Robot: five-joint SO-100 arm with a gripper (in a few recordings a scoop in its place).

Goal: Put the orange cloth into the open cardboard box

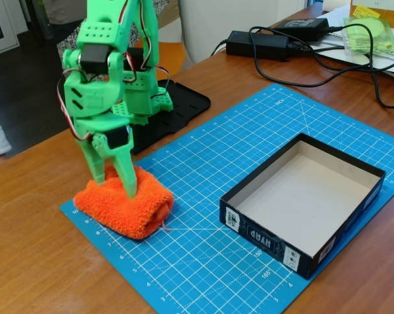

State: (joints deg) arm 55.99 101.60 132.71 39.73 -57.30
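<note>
The orange cloth (126,206) lies as a thick fluffy bundle at the left corner of the blue cutting mat (249,150), a loose thread trailing from its right end. My green gripper (114,185) comes straight down onto it, both fingers pressed into the top of the bundle with a wide gap between them; a firm hold cannot be made out. The open cardboard box (302,203) sits on the mat's right part, black outside with white lettering, pale beige inside, nothing in it. A wide strip of mat separates it from the cloth.
The arm's black base plate (177,108) stands behind the cloth. Black power adapters (259,44) and cables (353,72) lie at the back right on the wooden table, beside a yellow-green packet (372,33). The table's left edge drops off beyond the arm.
</note>
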